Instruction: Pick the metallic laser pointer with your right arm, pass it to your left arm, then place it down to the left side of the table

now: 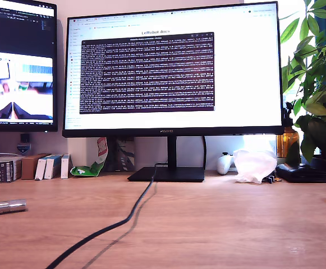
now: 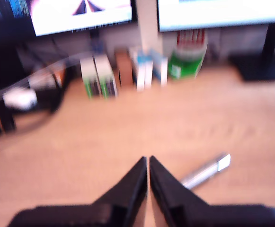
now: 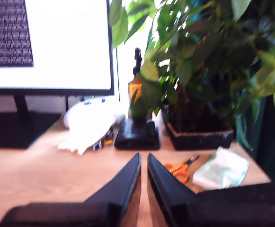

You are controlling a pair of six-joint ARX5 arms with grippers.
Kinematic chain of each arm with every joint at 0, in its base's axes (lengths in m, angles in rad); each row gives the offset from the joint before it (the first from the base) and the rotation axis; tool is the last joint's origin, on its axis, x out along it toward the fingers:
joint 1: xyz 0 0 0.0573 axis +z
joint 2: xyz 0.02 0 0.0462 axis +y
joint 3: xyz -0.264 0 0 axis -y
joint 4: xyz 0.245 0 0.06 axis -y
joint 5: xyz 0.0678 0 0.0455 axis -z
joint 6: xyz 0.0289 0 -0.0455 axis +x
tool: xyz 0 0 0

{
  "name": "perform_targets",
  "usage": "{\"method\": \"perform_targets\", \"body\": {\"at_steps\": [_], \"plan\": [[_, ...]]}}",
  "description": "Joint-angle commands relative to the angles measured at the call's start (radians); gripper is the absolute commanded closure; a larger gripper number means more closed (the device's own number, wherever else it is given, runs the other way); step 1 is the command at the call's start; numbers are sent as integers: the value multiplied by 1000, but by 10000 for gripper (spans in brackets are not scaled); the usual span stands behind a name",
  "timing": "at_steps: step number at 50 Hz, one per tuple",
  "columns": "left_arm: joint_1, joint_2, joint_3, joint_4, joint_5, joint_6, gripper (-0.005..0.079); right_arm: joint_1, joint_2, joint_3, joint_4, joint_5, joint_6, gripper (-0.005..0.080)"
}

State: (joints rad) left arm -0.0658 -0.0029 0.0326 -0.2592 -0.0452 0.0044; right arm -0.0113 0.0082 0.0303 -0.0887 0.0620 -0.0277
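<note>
The metallic laser pointer (image 1: 3, 207) lies flat on the wooden table (image 1: 207, 224) at the exterior view's left edge, only partly in frame. The first wrist view shows the laser pointer (image 2: 206, 171) lying on the wood just beside and behind one finger of my first gripper (image 2: 148, 161), which is shut with nothing between its tips. My second gripper (image 3: 144, 158) is shut and empty above the table near the plant. Neither arm appears in the exterior view.
A black cable (image 1: 123, 221) runs across the table from the monitor stand (image 1: 167, 174). Small boxes (image 1: 45, 166) line the back at the exterior view's left. A black case (image 3: 137, 135), white plastic (image 1: 255, 164) and a potted plant (image 3: 199, 71) crowd the exterior view's right.
</note>
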Motion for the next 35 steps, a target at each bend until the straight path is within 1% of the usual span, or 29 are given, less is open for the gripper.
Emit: {"method": "perform_targets", "body": {"at_steps": [1,7,11,23,26,35], "plan": [[-5,-8,-31,6,-1,-18,759,5,-6,-27,-3,0,-13,754],[-13,-8,-39,7,-42,-42,759,5,-6,-27,-44,0,-26,754],[-15,-7,-39,5,-46,-42,759,5,-6,-27,-84,0,-43,754],[-15,21,-39,3,-59,-31,759,5,-5,-26,-85,0,-55,754],[-15,23,-39,4,-60,-40,759,5,-5,-26,-82,0,-27,754],[-15,23,-39,5,-60,-50,759,5,-5,-26,-77,-2,-22,754]]}}
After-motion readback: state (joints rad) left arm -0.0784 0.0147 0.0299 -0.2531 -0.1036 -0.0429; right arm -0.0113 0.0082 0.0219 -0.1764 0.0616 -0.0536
